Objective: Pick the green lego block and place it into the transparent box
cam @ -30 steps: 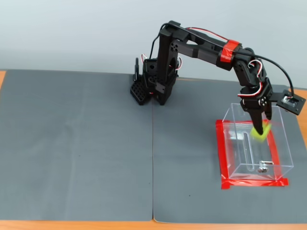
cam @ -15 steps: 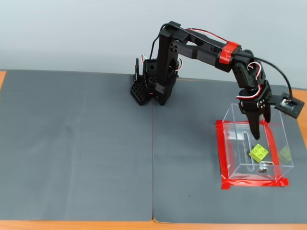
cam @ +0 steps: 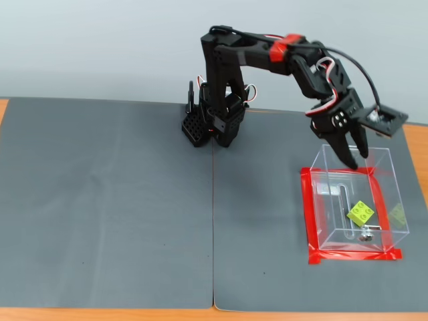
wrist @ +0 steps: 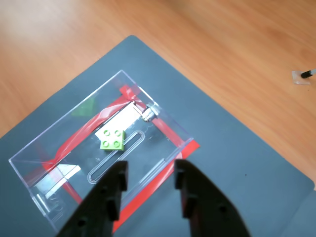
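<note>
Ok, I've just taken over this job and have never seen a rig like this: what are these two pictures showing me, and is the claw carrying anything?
The fixed view looks at the whole table from the front: a small black robot arm stands on a grey mat. Its two-finger gripper hangs open above the back edge of the transparent box, which is bordered by red tape. The wrist view comes from a camera riding on the arm, looking down past the gripper. Its fingers are apart and hold nothing. The green lego block lies inside the box, on its floor, beside a small metal piece.
</note>
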Robot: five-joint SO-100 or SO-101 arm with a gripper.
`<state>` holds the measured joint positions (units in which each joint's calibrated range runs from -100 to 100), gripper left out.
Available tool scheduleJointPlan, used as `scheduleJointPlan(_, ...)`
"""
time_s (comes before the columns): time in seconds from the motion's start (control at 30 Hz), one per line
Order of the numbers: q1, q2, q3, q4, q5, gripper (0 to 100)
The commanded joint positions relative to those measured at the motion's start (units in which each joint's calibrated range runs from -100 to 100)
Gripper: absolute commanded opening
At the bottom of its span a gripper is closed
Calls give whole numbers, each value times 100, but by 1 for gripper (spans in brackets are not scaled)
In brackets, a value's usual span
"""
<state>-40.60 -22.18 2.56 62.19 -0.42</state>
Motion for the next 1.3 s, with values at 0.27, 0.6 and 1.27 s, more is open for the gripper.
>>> scheduleJointPlan(0.27, 1826, -2475, 915, 40, -13, 2)
scheduleJointPlan(0.6, 3430, -5044, 3439, -29, -13, 2)
scheduleJointPlan(1.27, 4057, -7715, 6370, -38, -8, 2)
